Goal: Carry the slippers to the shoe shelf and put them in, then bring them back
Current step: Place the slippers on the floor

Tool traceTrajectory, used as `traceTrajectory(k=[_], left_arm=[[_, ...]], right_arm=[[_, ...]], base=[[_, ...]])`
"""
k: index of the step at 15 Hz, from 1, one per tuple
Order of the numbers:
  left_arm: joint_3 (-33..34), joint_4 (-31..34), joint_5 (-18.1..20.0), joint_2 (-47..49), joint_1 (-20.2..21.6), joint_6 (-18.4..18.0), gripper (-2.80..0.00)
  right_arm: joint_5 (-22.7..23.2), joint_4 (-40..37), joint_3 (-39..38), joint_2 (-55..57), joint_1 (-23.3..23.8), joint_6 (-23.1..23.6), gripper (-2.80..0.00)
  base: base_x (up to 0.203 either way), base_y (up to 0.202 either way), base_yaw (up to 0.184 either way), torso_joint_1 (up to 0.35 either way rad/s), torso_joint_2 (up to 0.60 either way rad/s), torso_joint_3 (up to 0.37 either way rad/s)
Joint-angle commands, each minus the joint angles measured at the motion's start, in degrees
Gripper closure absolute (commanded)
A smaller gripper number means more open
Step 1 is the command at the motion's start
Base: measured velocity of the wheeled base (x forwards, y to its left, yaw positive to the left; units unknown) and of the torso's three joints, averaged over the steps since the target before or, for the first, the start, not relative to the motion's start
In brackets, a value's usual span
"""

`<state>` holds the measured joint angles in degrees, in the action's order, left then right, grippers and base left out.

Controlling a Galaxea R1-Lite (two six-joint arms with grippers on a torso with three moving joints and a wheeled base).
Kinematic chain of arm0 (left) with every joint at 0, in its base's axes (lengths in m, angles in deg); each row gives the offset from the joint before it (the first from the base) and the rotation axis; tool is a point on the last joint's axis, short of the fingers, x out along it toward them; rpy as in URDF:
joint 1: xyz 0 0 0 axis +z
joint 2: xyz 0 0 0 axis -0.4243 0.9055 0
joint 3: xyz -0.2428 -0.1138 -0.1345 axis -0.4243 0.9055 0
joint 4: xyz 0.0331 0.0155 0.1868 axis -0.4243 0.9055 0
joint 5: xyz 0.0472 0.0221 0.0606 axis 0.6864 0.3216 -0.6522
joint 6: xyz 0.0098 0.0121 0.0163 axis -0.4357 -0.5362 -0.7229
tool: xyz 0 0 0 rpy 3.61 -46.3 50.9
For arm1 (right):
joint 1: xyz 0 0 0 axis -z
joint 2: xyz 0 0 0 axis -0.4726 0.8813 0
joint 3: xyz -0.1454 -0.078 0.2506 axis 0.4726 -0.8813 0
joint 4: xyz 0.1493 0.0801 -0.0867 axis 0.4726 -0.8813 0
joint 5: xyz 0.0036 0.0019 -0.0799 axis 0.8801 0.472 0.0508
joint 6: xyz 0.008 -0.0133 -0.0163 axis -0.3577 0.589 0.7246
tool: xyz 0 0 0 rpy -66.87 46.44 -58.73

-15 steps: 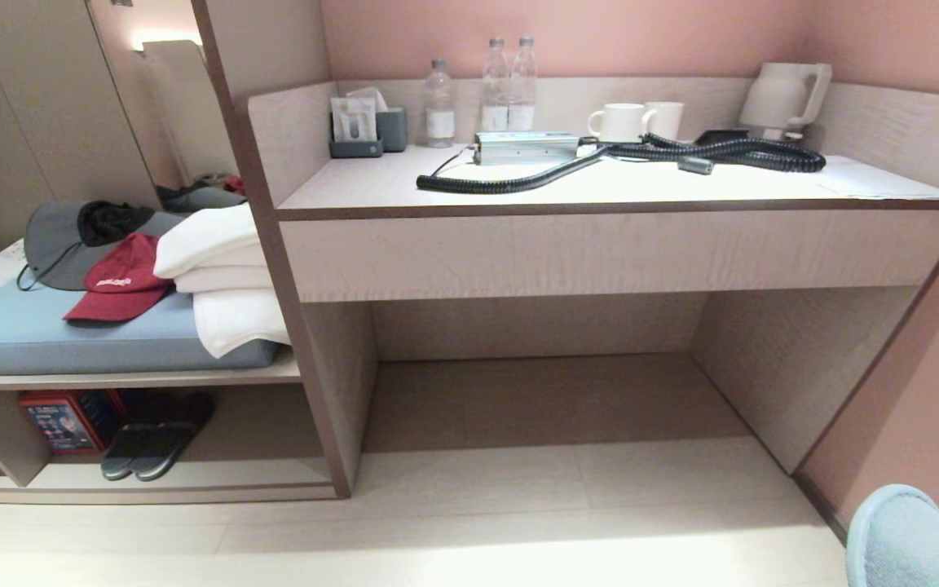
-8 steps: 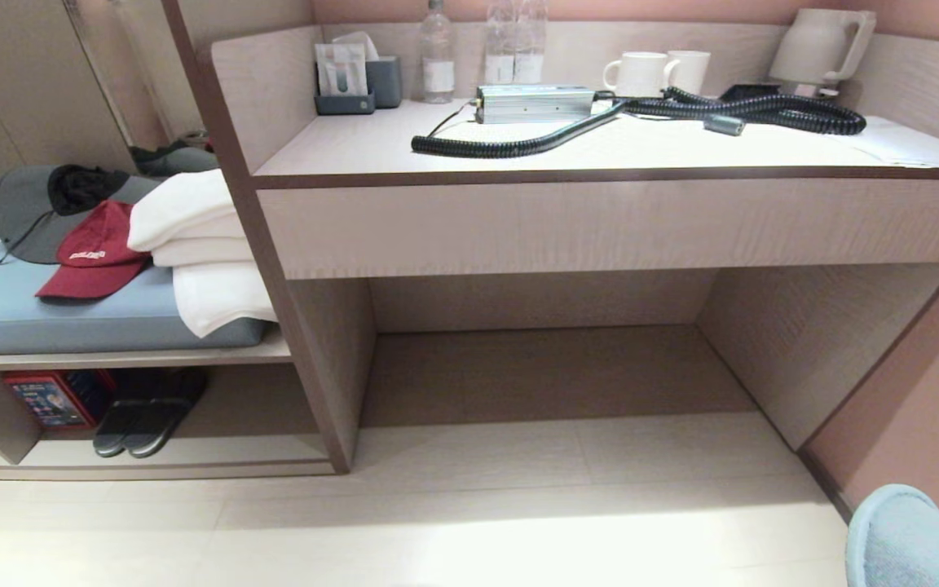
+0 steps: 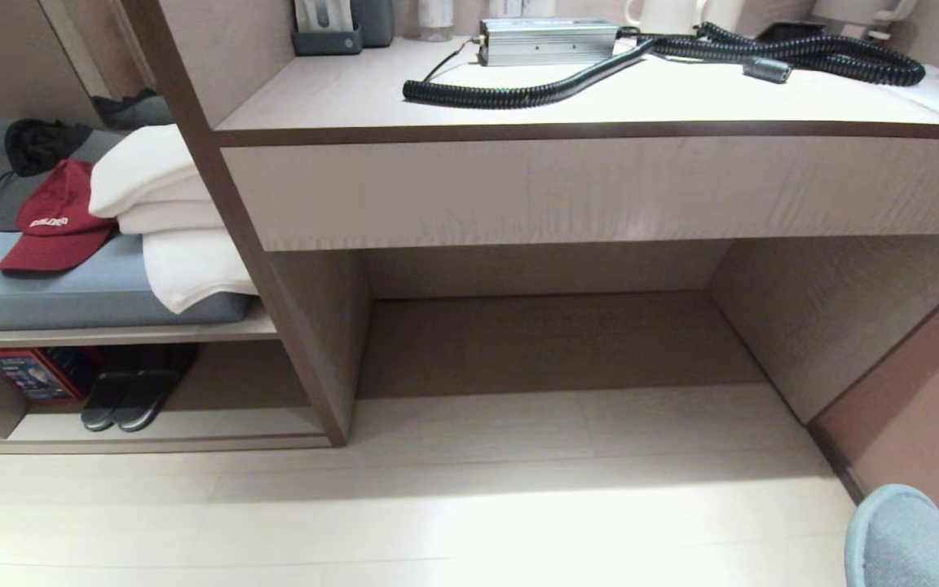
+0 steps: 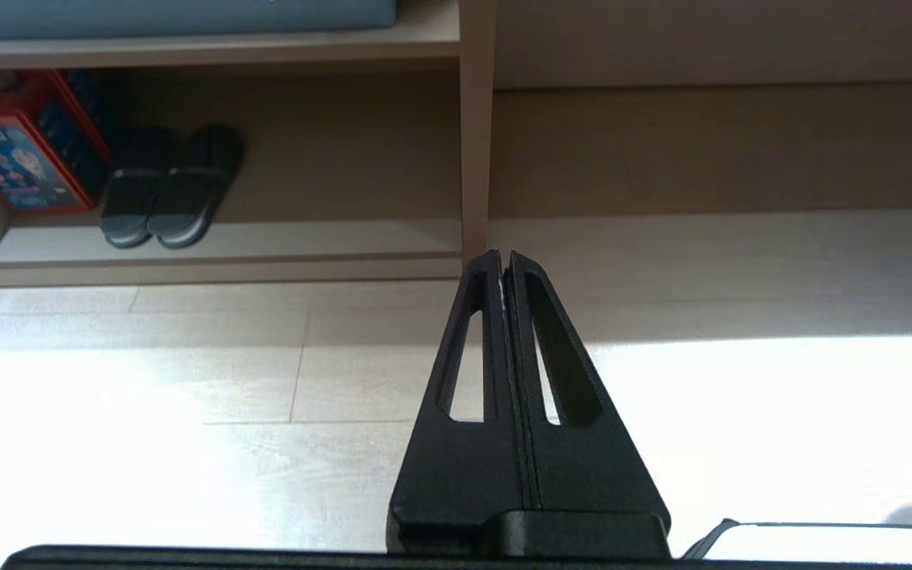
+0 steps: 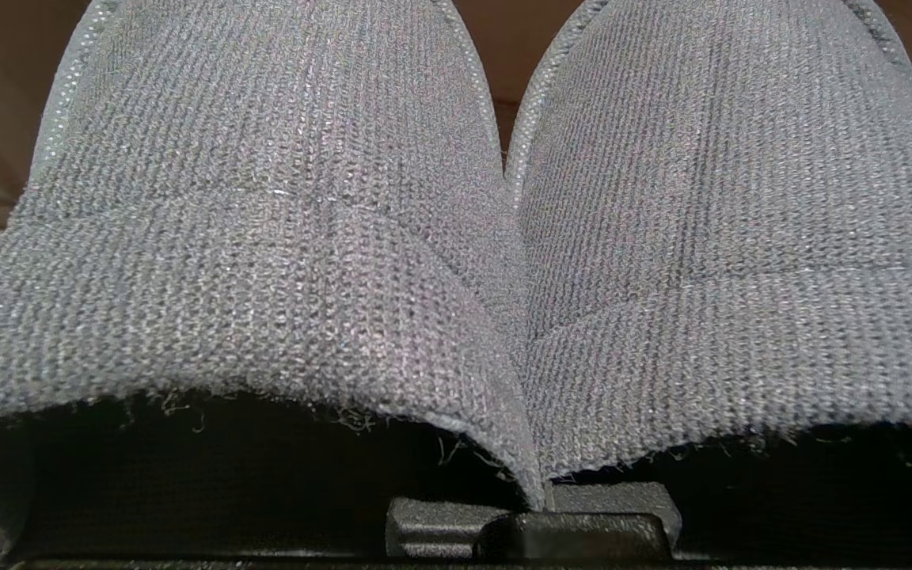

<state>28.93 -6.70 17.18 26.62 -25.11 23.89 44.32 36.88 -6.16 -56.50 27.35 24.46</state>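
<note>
The pair of grey-blue fabric slippers (image 3: 901, 538) shows at the bottom right corner of the head view, off the floor. In the right wrist view both slippers (image 5: 266, 198) fill the picture side by side, their inner edges pinched together in my right gripper (image 5: 541, 507), which is shut on them; its fingers are hidden by the fabric. The shoe shelf (image 3: 225, 424) is the low beige cubby at the lower left, also seen in the left wrist view (image 4: 305, 237). My left gripper (image 4: 503, 257) hangs above the floor, shut and empty, facing the shelf's divider panel.
A darker slipper pair (image 3: 127, 391) and a red box (image 3: 29, 373) sit in the shelf. Above lie white towels (image 3: 168, 212) and a red cap (image 3: 54, 220) on a blue cushion. The desk (image 3: 600, 187) carries a coiled black cable (image 3: 559, 81); a pink wall (image 3: 926, 408) stands right.
The whole head view has slid upward as the camera tilted down: the desk top now sits near the top edge. The slippers stay in the same corner; no thing has moved.
</note>
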Motion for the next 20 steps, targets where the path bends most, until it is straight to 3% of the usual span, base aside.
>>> traceTrajectory(k=[1, 20], left_arm=[[0.0, 0.0, 0.0, 0.0, 0.1, 0.0, 0.0], [0.0, 0.0, 0.0, 0.0, 0.0, 0.0, 0.0]], right_arm=[[0.0, 0.0, 0.0, 0.0, 0.0, 0.1, 0.0], [0.0, 0.0, 0.0, 0.0, 0.0, 0.0, 0.0]], base=[[0.0, 0.0, 0.0, -0.001, 0.0, -0.198], [0.0, 0.0, 0.0, 0.003, 0.0, -0.198]])
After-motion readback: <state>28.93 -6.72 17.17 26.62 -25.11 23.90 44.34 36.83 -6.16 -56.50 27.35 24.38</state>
